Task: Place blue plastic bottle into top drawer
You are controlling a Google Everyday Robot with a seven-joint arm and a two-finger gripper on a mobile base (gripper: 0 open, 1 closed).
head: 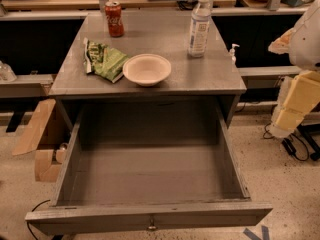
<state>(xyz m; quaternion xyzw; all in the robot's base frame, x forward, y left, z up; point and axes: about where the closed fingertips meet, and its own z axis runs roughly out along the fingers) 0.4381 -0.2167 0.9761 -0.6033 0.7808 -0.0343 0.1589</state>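
The blue plastic bottle (199,25), clear with a white cap and a white-blue label, stands upright at the back right of the grey cabinet top (165,36). Below it the top drawer (150,218) is pulled fully out towards me. Its inside is bare and a small metal knob (151,227) sits at the centre of its front panel. My gripper (294,106), pale yellow on a white arm, hangs at the right edge of the view. It is beside the cabinet's right side, well apart from the bottle, and holds nothing.
On the cabinet top stand a red soda can (114,19), a green chip bag (104,60) and a white bowl (147,69). A small white pump dispenser (233,51) stands behind the right edge. A cardboard box (44,139) and cables (295,149) lie on the floor.
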